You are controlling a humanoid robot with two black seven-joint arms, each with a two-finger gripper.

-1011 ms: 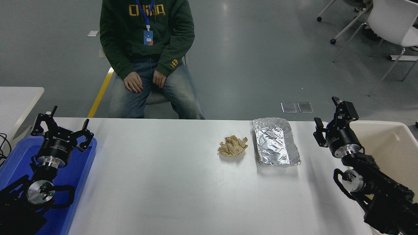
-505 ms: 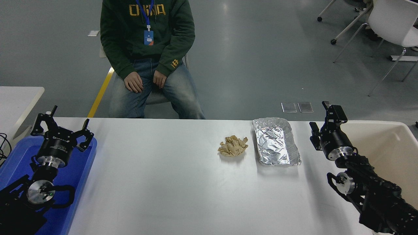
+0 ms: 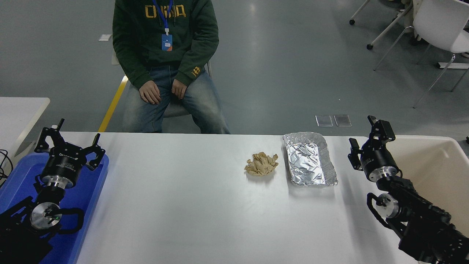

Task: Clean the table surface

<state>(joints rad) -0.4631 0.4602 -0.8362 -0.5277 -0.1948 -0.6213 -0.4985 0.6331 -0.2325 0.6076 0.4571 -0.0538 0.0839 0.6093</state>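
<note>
The wide white table surface [image 3: 190, 205] fills the lower picture. On it lie a crumpled brown paper wad [image 3: 261, 164] and, just right of it, a silver foil tray [image 3: 309, 159]. My right gripper [image 3: 364, 135] hovers open near the table's right edge, a short way right of the foil tray, with nothing between its fingers. My left gripper [image 3: 69, 137] stays parked open at the lower left above the blue tray.
A blue plastic tray [image 3: 88, 190] sits under the left arm. A cream bin [image 3: 436, 161] stands at the right edge beside the right arm. A person in a green hoodie [image 3: 165, 44] sits at the far side, hands on lap. A small white table corner [image 3: 18, 110] shows at left.
The right gripper dipped slightly lower. The left arm, paper wad and foil tray stayed put.
</note>
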